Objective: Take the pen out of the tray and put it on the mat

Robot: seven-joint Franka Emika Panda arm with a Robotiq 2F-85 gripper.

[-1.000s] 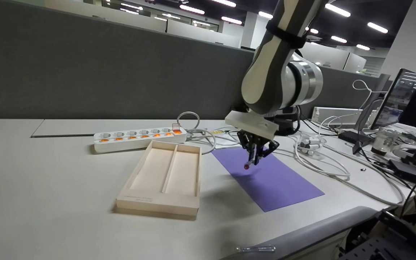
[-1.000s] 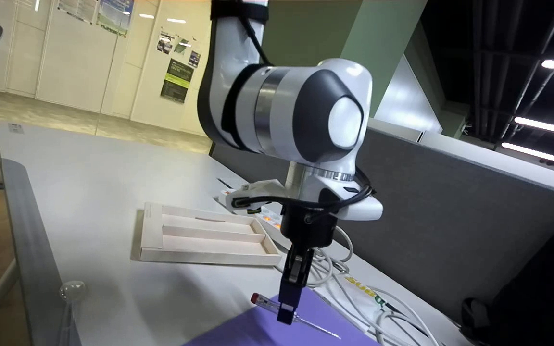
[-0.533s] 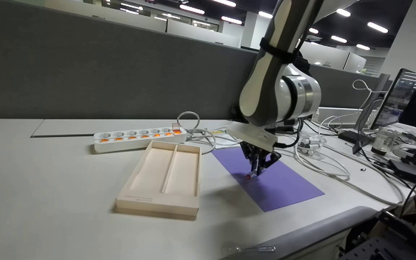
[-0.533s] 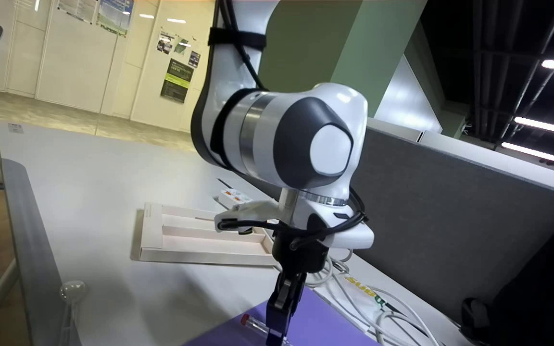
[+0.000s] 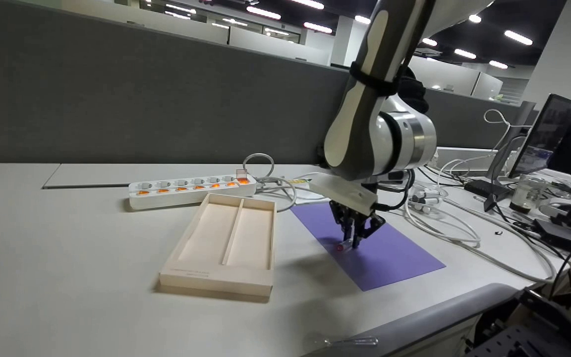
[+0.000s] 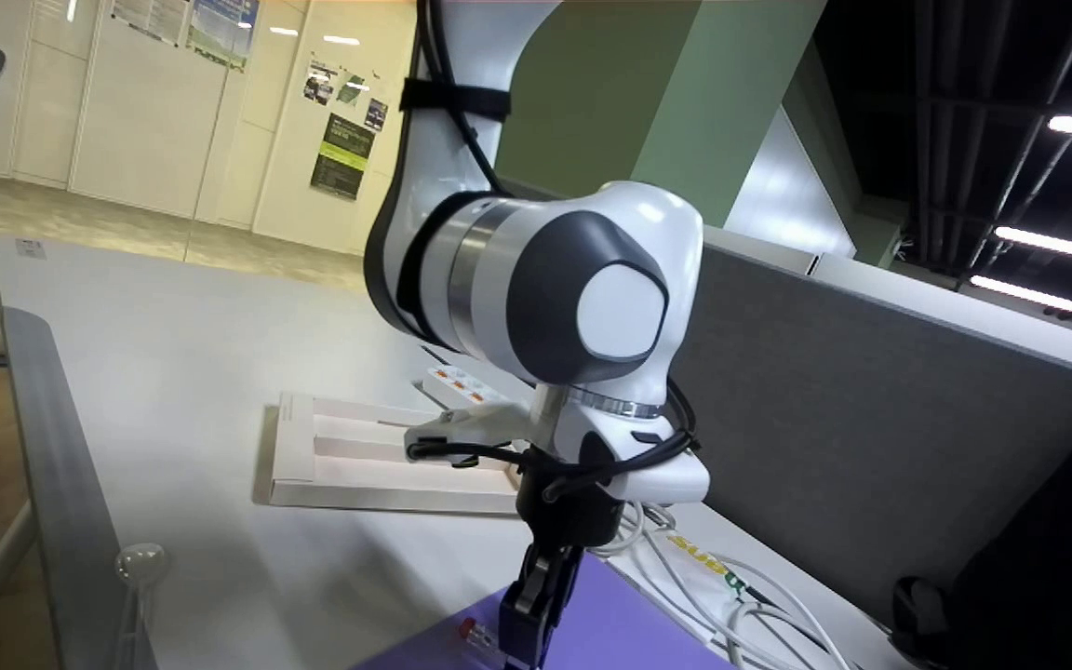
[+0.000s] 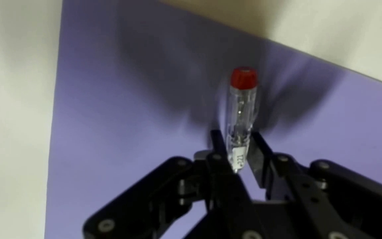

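The pen (image 7: 240,109) is a thin clear stick with a red end cap, seen close in the wrist view. It lies low over the purple mat (image 7: 111,149), seemingly on it, in both exterior views (image 5: 343,246) (image 6: 478,635). My gripper (image 7: 235,134) is down at the mat with a finger on each side of the pen. A narrow strip of purple shows between the pen and one fingertip, so the jaws look slightly open; the pen's near end is hidden. The pale wooden tray (image 5: 216,277), with a middle divider, shows no pen in its two compartments.
A white power strip (image 5: 191,193) stands behind the tray. White cables (image 5: 444,235) run along the mat's far side. A clear glass-like tube (image 5: 352,341) lies near the desk's front edge. A monitor (image 5: 545,134) stands farther off.
My gripper has come down onto the mat with the pen, most of it in the first half second. The finger gap now looks a little wider. The tray and mat have not moved.
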